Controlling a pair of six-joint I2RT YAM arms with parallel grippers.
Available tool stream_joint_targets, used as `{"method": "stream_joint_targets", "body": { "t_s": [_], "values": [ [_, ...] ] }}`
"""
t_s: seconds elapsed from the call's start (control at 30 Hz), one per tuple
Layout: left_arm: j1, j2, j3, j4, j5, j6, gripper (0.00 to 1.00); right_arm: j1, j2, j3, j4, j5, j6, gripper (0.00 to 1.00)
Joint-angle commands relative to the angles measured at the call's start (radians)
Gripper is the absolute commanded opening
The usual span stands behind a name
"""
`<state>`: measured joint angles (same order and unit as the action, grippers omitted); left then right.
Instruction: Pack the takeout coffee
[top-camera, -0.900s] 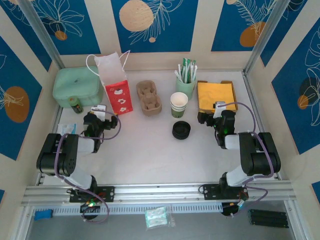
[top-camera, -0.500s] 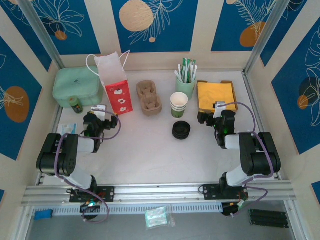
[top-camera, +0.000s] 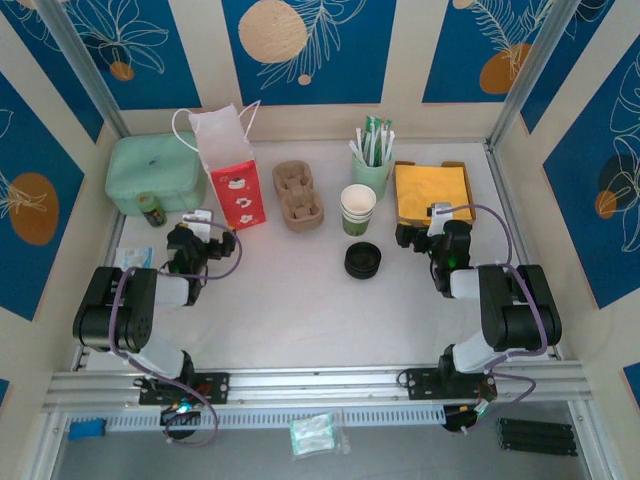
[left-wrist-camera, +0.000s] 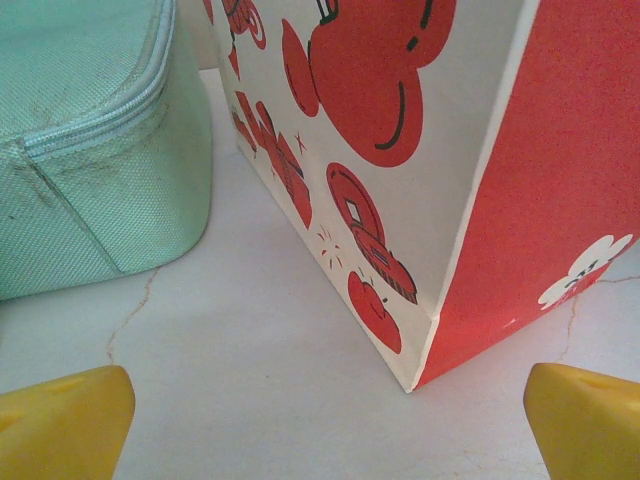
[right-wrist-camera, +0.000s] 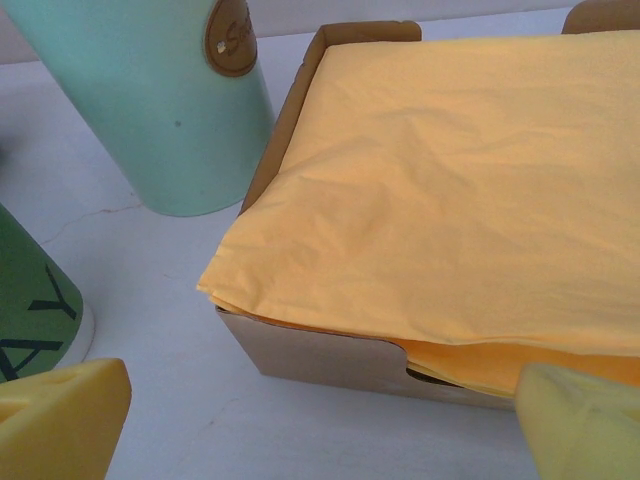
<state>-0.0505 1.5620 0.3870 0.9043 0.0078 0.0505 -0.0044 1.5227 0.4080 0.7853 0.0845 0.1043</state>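
A small green jar stands on the worktop (top-camera: 300, 300) against the near edge of a mint-green case (top-camera: 155, 172), left of a red and white paper bag (top-camera: 232, 175). The left gripper (left-wrist-camera: 320, 425) hangs low just in front of the bag's near corner, its yellow fingers (left-wrist-camera: 60, 420) spread wide with nothing between them. Right of the bag lie a cardboard cup carrier (top-camera: 298, 195), a stack of green cups without lids (top-camera: 358, 208) and, nearer the arms, a stack of black lids (top-camera: 362, 260). The right gripper (right-wrist-camera: 320, 420) is also spread and empty, facing a cardboard box of yellow napkins (right-wrist-camera: 450, 180), with a mint-green holder (right-wrist-camera: 170, 110) just left of the box.
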Motion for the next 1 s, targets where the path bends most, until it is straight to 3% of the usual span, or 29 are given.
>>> {"method": "stream_joint_targets", "body": {
  "t_s": [0.0,0.17,0.33,0.5,0.67,0.8,0.97],
  "values": [
    [0.006,0.005,-0.002,0.016,0.021,-0.011,0.99,-0.008,0.001,0.012,0.011,-0.028,0.004,0.99],
    [0.006,-0.024,0.002,-0.011,0.035,-0.005,0.99,-0.003,-0.04,0.019,-0.021,-0.01,0.007,0.99],
    [0.006,-0.137,0.077,-0.239,0.01,-0.011,1.0,0.004,-0.147,0.18,-0.408,0.068,0.067,0.99],
    [0.006,-0.276,0.106,-0.393,-0.03,-0.045,0.99,-0.019,-0.202,0.327,-0.736,0.096,0.327,0.99],
    [0.006,-0.466,0.152,-0.62,-0.061,-0.131,1.0,-0.056,-0.239,0.455,-0.933,-0.088,0.4,0.99],
    [0.006,-0.622,0.206,-0.785,0.037,-0.185,0.99,-0.026,-0.269,0.572,-1.062,-0.243,0.345,0.99],
    [0.003,-0.753,0.296,-0.936,0.18,-0.272,0.99,0.069,-0.207,0.805,-1.325,-0.232,0.298,0.96]
  ]
}}
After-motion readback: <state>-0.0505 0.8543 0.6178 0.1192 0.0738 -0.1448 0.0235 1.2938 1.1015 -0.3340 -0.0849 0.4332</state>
